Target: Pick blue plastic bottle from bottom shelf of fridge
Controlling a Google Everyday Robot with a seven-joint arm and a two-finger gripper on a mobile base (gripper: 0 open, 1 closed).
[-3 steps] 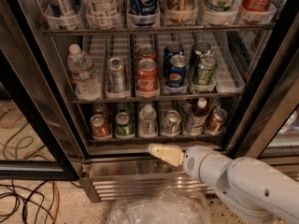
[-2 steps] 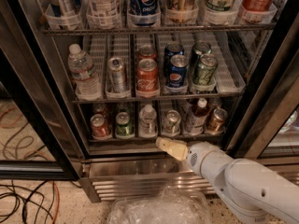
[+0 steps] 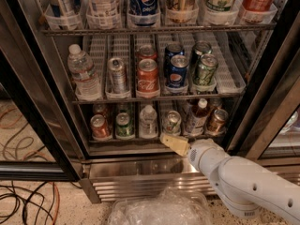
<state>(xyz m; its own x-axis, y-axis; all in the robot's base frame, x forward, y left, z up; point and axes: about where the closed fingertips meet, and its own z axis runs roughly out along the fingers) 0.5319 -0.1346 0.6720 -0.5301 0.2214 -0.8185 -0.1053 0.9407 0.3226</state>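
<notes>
While the blue plastic bottle stands upright in its lane on the bottom shelf of the fridge, the pick is not yet made. The bottle occupies the second lane from the right in the view, between a silver can on one side and a copper-brown can on the other. Its white cap and dark contents are visible.

Hand status: the hand sits at the front edge of the bottom shelf, lower than the bottle and offset toward the silver can's lane. It touches no container and carries nothing. Whether it is released or clenched cannot be told from this view.

Progress, as judged:
- Approach: largely complete. The white arm places the hand at the height of the correct shelf, near the target lane.
- Alignment: incomplete. The hand is not in line with the bottle.
- Grasp, lift and withdrawal: not started.

Outstanding work: the hand needs to shift across to the bottle's lane, enter the shelf, close around the bottle body and draw it out.

Caution: the neighbouring cans stand just beside the bottle, and a colourless water bottle sits two lanes away. Neither is the target.
</notes>
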